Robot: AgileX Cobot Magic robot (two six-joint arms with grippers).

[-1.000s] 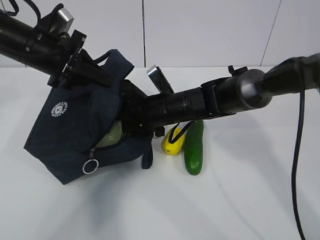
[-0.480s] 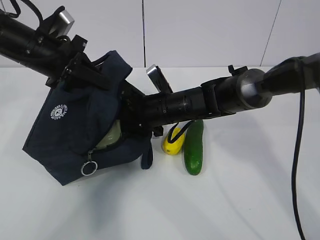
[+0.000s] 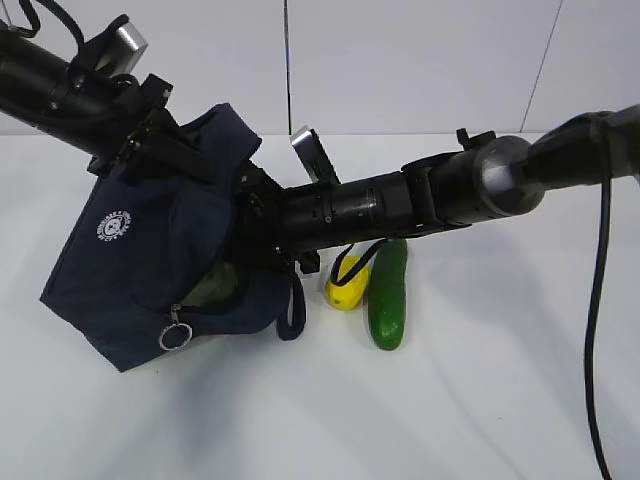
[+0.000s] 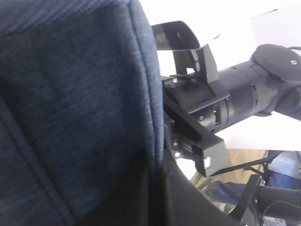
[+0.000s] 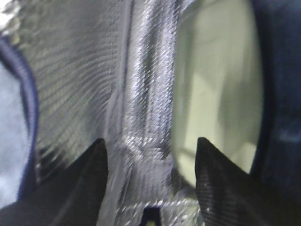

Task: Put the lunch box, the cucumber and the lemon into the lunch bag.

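Observation:
The navy lunch bag [image 3: 150, 260] hangs tilted at the left, its opening facing right. My left gripper [image 3: 160, 140] is shut on the bag's top edge; in the left wrist view the navy fabric [image 4: 70, 94] fills the left half of the frame and hides the jaws. My right gripper [image 5: 151, 141] is open inside the bag, against the silvery foil lining [image 5: 94, 70]. The pale green lunch box [image 5: 216, 94] lies inside, just past the right finger, and peeks out of the opening [image 3: 213, 285]. The lemon [image 3: 345, 283] and cucumber [image 3: 387, 295] lie side by side on the table under the right arm.
The right arm [image 3: 420, 200] spans from the right edge to the bag's mouth, above the lemon and cucumber; it also shows in the left wrist view [image 4: 244, 99]. A silver ring zipper pull [image 3: 174, 338] hangs at the bag's low corner. A black cable [image 3: 598, 330] hangs at the right.
The bag has shifted a little left and down. The right arm has pushed further into the opening, and less of the lunch box shows there.

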